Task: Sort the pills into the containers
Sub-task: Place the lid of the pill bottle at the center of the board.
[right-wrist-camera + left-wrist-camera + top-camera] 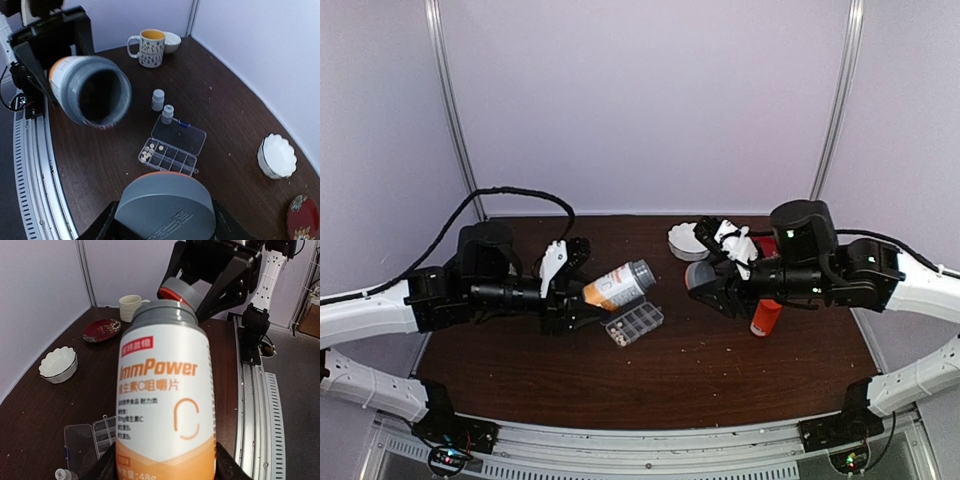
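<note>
Left gripper (575,292) clasps one open bottle (623,283), right gripper (710,284) one grey cap (165,205); one organizer (177,160) holds pills (146,155) beside two vials (158,99) (167,114).

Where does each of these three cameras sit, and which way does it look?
Top external: above and behind the arms, looking down at the table; both arms show, left pincer holding the open bottle, right pincer the grey cap.
Left wrist: on the left arm, facing along the bottle toward the right arm; own pincer at bottom.
Right wrist: on the right arm, looking down past the cap; own pincer at bottom.
All share the pill organizer.
</note>
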You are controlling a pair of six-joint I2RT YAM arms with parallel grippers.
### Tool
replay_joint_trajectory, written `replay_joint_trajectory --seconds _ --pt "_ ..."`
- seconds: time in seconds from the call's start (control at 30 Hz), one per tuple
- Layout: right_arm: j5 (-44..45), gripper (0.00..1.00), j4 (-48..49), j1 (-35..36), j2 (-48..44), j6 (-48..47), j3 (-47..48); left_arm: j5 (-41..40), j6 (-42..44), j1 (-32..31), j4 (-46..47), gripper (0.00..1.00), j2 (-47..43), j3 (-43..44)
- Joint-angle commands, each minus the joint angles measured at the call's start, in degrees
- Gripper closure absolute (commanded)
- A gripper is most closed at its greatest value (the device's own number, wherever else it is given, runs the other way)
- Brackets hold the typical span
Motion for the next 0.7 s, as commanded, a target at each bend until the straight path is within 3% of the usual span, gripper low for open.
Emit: replay_joint_trajectory --seconds 0.0,0.2,0.5,0.67 --pt "5.8 0.80 -10.0 -1.4 6.3 14.7 2.4 -8.1 -3.5 0.2 10.9 1.00 -4.2 -2.4" --pt "1.1 0.76 -8.9 -4.8 11.7 22.5 -1.8 -16.8 -7.8 0.3 12.5 1.00 -7.3 -5.4" --pt "3.2 0.72 -14.0 -7.7 27.3 20.5 1.9 -26.6 -15.8 0.3 12.5 1.00 -8.3 -7.9" --pt "3.2 0.67 -13.7 -9.0 33.2 19.4 2.4 -26.4 -15.7 0.2 13.2 1.00 -9.0 -9.2"
